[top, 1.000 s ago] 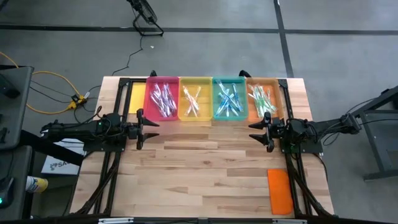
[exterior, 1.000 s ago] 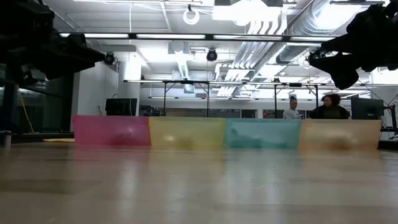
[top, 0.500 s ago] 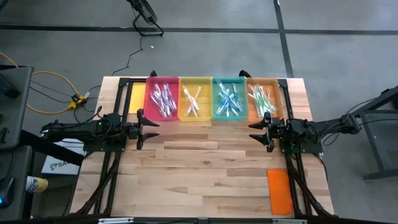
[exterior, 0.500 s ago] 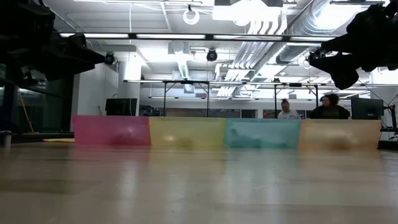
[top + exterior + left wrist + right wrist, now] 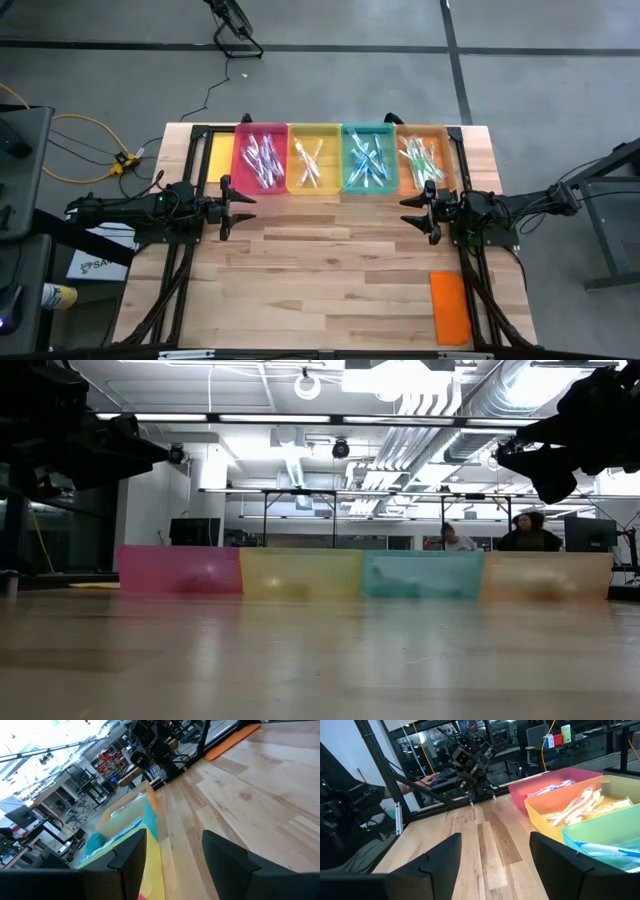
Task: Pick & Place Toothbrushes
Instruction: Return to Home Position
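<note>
Toothbrushes lie heaped in four trays along the table's far edge: pink [image 5: 262,158], yellow [image 5: 314,158], teal [image 5: 368,158] and orange [image 5: 423,158]. Those in the yellow tray [image 5: 580,806] show clearly in the right wrist view. My left gripper [image 5: 243,207] hovers open at the table's left, near the pink tray's front corner and pointing level toward the right. My right gripper [image 5: 408,212] hovers open at the table's right, in front of the orange tray and pointing left. Nothing is between either gripper's fingers [image 5: 127,857] [image 5: 560,857].
A flat orange lid [image 5: 449,305] lies near the table's front right corner. A yellow flat piece [image 5: 218,155] lies left of the pink tray. Bare wood [image 5: 330,270] stretches between the arms and the near edge. People [image 5: 530,535] sit in the room behind the table.
</note>
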Controlling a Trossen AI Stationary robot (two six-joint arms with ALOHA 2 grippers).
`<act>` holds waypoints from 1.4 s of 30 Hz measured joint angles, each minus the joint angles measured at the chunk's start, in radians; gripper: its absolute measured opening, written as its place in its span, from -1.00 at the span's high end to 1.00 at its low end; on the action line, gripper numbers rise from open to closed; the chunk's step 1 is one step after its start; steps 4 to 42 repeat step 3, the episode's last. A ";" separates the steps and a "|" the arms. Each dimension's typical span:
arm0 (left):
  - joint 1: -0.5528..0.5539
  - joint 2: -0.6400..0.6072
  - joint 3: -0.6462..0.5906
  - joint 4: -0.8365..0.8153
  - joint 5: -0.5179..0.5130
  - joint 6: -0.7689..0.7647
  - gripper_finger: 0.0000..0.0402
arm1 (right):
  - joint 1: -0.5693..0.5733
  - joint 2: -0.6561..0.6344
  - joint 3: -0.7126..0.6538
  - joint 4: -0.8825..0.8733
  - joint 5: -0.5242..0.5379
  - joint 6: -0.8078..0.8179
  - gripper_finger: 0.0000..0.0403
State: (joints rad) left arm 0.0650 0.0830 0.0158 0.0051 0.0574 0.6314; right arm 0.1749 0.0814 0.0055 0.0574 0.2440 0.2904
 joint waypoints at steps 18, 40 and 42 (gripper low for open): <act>0.000 0.000 0.000 0.000 0.000 0.000 0.07 | 0.000 0.000 0.000 0.000 0.000 0.000 -0.14; 0.000 0.000 0.000 0.000 0.000 0.000 0.07 | 0.000 0.000 0.000 0.000 0.000 0.000 -0.14; 0.000 0.000 0.000 0.000 0.000 0.000 0.07 | 0.000 0.000 0.000 0.000 0.000 0.000 -0.14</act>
